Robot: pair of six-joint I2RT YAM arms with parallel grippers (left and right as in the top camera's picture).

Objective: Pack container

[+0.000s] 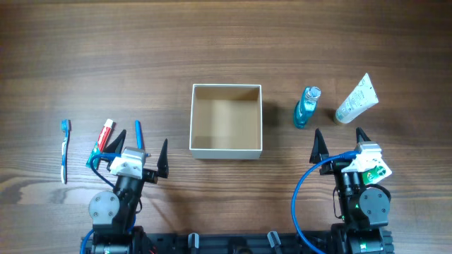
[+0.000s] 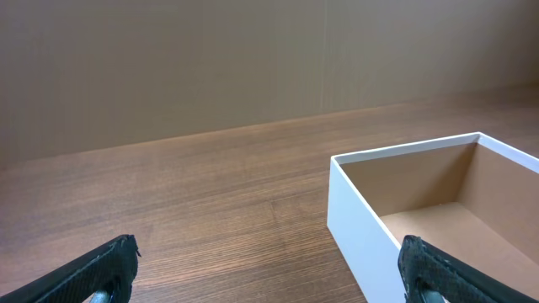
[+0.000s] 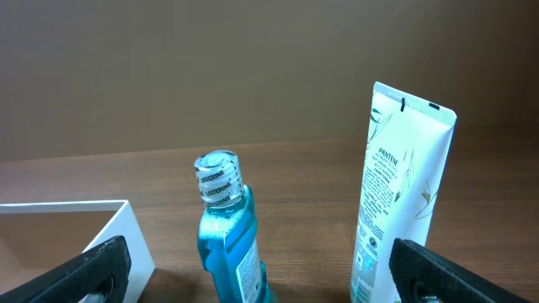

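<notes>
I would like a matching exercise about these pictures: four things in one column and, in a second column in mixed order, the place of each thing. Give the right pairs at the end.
Things
1. container
2. mouthwash bottle
3. white tube
4. toothbrush

Places
A. farthest to the left
B. farthest to the right
C. in the middle, open and with nothing inside
D. just to the right of the container

Pairs: 1-C, 2-D, 3-B, 4-A
</notes>
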